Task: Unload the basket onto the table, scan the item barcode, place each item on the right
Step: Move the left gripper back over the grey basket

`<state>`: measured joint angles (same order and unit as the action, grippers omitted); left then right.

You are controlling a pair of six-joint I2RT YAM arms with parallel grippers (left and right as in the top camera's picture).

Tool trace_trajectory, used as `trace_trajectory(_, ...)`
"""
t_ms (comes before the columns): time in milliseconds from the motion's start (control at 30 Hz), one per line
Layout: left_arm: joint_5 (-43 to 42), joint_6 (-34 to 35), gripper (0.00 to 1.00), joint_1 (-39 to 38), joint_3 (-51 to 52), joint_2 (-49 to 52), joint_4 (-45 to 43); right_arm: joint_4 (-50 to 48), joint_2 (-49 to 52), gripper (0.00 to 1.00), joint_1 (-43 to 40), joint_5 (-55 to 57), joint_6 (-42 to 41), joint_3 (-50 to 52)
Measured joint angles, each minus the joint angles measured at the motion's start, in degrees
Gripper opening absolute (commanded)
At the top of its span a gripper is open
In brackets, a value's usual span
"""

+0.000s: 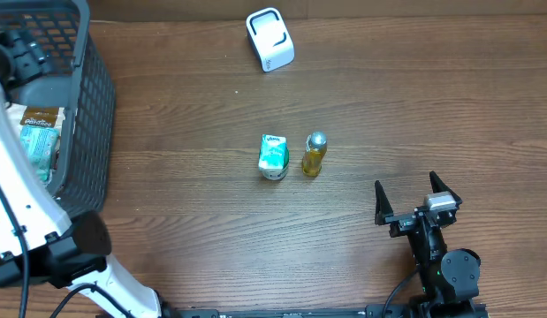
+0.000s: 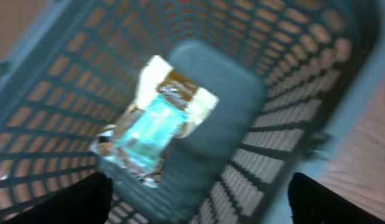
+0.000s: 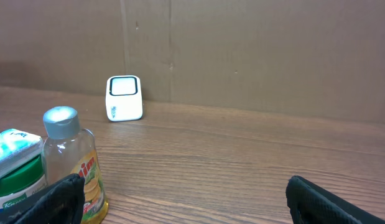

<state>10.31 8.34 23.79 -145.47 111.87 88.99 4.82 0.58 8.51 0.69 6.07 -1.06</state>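
The white barcode scanner (image 1: 269, 39) stands at the back of the table, also in the right wrist view (image 3: 124, 98). A green-lidded tub (image 1: 273, 156) and a small yellow bottle (image 1: 315, 155) stand side by side mid-table. My left gripper (image 2: 198, 205) hangs open above the dark basket (image 1: 92, 106), empty, over a teal and brown packet (image 2: 158, 118) lying on the basket floor. My right gripper (image 1: 417, 199) rests open at the front right, empty, facing the bottle (image 3: 71, 165) and tub (image 3: 15, 168). No barcode shows on any item.
The basket at the left edge holds packets (image 1: 34, 132). A brown cardboard wall (image 3: 242, 50) backs the table behind the scanner. The left wrist view is blurred.
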Motion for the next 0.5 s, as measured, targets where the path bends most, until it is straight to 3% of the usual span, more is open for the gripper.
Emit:
trace_trajectory(167, 0.46, -1.49, 0.91, 5.86, 2.49, 0.00, -0.66, 0.02, 0.00, 1.00, 0.00, 0.00, -0.04, 0.00)
trace_trajectory(500, 0.63, -1.90, 0.91, 14.64, 25.16, 0.70, -8.87, 0.00, 0.00, 1.00, -0.02, 0.00, -0.04, 0.00)
